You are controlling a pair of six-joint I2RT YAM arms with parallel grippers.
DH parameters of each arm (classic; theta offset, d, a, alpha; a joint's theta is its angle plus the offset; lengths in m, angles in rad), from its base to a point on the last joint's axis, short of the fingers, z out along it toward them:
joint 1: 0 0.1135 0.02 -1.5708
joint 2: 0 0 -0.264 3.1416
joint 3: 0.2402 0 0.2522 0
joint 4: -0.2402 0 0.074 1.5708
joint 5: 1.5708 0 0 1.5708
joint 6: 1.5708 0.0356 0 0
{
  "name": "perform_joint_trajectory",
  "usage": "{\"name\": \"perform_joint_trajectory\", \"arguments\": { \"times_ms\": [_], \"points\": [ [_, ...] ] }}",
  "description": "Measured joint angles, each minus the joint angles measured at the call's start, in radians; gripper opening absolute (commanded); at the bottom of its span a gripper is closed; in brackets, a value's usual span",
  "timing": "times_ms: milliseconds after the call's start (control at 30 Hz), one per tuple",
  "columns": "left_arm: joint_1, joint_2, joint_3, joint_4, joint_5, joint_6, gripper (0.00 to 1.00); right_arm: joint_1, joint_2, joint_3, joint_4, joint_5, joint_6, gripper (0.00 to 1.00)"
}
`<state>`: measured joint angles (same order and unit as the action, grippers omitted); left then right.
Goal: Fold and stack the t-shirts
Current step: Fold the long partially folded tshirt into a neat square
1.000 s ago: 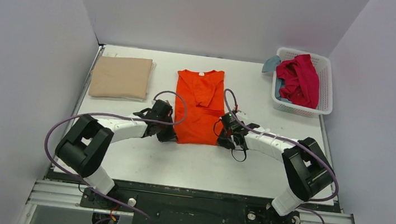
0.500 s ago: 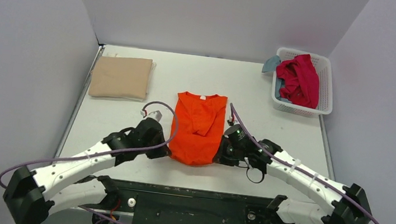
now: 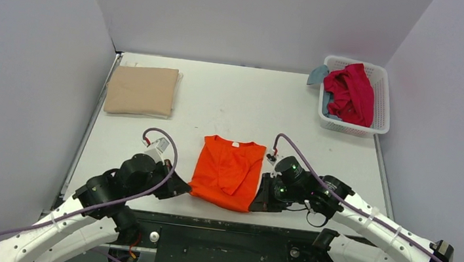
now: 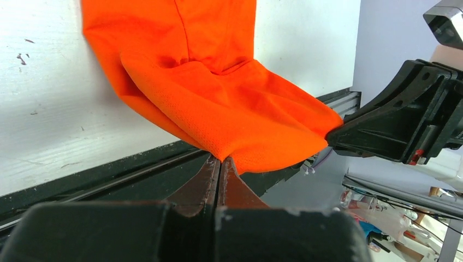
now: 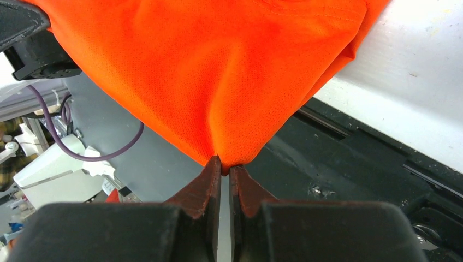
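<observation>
Cloth this thin sags in a hammock between its held corners: the orange t-shirt (image 3: 227, 180) lies low in the centre of the top view, its hem drawn to the near edge of the table (image 3: 220, 97). Both the left tool (image 3: 178, 187) and the right tool (image 3: 259, 202) are pinched tight on a bottom corner. Light and limp, it probably slides easily but wrinkles, so corners and hem edges look the surest grip. The tan t-shirt (image 3: 141, 90) sits folded at upper left

Orange t-shirt (image 3: 227, 176): folded narrow, white neck label (image 3: 236, 144) at the far end, lying at the near edge of the desk (image 3: 232, 105) with its near hem lifted. Tan t-shirt (image 3: 142, 90): folded flat, far left. Crimson t-shirt (image 3: 350, 92) and grey-blue t-shirt (image 3: 318, 73): crumpled in the basket (image 3: 383, 99).
</observation>
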<state>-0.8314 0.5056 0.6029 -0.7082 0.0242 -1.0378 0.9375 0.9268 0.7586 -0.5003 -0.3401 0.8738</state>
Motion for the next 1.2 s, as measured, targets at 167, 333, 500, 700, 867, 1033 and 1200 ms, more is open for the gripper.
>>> {"name": "perform_joint_trajectory", "arguments": {
  "times_ms": [167, 333, 500, 700, 867, 1033, 1200],
  "points": [
    [0.0, 0.038, 0.014, 0.001, -0.024, 0.0, 0.0, -0.052, -0.002, 0.008, -0.021, -0.029, -0.017, 0.0],
    [0.001, 0.141, 0.068, 0.035, -0.092, 0.006, 0.0, -0.211, 0.02, 0.035, -0.036, -0.064, -0.065, 0.0],
    [0.041, 0.25, 0.118, 0.103, -0.139, 0.03, 0.0, -0.301, 0.091, 0.109, -0.045, -0.082, -0.131, 0.0],
    [0.188, 0.341, 0.129, 0.209, -0.093, 0.053, 0.0, -0.378, 0.172, 0.198, -0.041, -0.108, -0.197, 0.0],
    [0.281, 0.414, 0.135, 0.287, -0.027, 0.077, 0.0, -0.433, 0.237, 0.231, -0.018, -0.135, -0.225, 0.0],
    [0.317, 0.513, 0.175, 0.326, -0.005, 0.115, 0.0, -0.478, 0.312, 0.245, 0.01, -0.164, -0.236, 0.0],
    [0.348, 0.607, 0.213, 0.366, -0.001, 0.142, 0.0, -0.521, 0.397, 0.275, 0.053, -0.177, -0.24, 0.0]
  ]
}}
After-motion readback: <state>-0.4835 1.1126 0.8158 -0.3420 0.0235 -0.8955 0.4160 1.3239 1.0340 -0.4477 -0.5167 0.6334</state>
